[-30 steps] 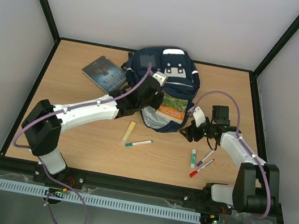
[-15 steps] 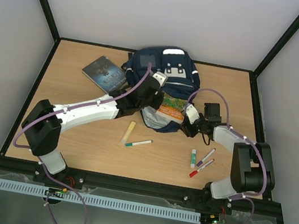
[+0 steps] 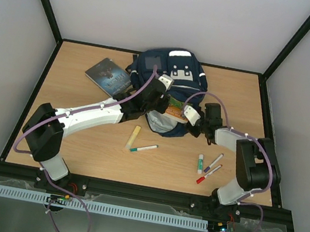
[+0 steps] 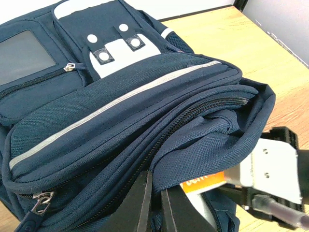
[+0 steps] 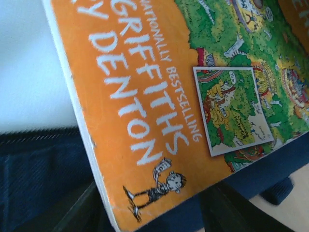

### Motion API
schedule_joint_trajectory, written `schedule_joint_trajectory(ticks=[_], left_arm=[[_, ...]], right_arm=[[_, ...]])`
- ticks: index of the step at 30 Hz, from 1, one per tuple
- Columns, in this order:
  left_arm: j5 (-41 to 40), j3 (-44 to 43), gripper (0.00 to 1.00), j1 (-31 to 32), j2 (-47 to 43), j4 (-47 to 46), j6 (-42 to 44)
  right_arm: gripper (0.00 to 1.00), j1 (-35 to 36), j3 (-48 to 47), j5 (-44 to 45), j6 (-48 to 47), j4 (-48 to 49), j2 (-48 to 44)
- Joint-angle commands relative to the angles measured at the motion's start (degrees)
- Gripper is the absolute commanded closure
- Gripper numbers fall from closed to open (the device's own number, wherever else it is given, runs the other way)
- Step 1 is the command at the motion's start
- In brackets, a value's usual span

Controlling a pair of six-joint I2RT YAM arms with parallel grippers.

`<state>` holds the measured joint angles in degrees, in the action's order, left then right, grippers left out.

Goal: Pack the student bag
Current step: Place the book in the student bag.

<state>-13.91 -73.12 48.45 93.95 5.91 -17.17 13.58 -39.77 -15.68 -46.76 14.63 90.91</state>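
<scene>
The student bag [image 3: 167, 70] lies at the back middle of the table, navy with white stripes, its main compartment gaping toward me. My left gripper [image 3: 156, 99] [image 4: 155, 203] is shut on the zipper edge of the bag's upper flap [image 4: 193, 154]. An orange book [image 3: 175, 109] [image 5: 159, 111] sticks partly out of the opening. My right gripper [image 3: 186, 115] [image 5: 152, 208] is at the book's outer corner, its fingers [image 5: 72, 212] wide apart and pressed against the two edges of that corner. The book's far end is hidden inside the bag.
A grey book [image 3: 108, 75] lies left of the bag. A yellow strip [image 3: 134, 135] and a green-tipped marker [image 3: 143, 148] lie in front of the bag. Two more markers [image 3: 206, 166] and a glue stick lie by the right arm's base side.
My right gripper has moved a little left at the orange book, its jaws narrowing onto the corner, and the book sits deeper in the bag. The left gripper has not moved.
</scene>
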Motion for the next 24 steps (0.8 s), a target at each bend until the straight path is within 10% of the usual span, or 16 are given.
schedule_joint_trajectory(ticks=[1,15,24], left_arm=[[0.8,-2.8,0.98,-0.1,-0.4,-3.5,-0.7],[0.4,-2.7,0.98,-0.3,-0.8,-3.3,0.1],[1.2,-1.9,0.98,-0.7,-1.4,-3.1,-0.3]], right_arm=[[0.50,3.4,-2.5,8.1,-2.0,13.7,4.8],[0.54,2.9,-2.7,31.5,6.2,26.6,9.4],[0.55,2.1,2.7,7.3,1.5,0.3,-6.2]])
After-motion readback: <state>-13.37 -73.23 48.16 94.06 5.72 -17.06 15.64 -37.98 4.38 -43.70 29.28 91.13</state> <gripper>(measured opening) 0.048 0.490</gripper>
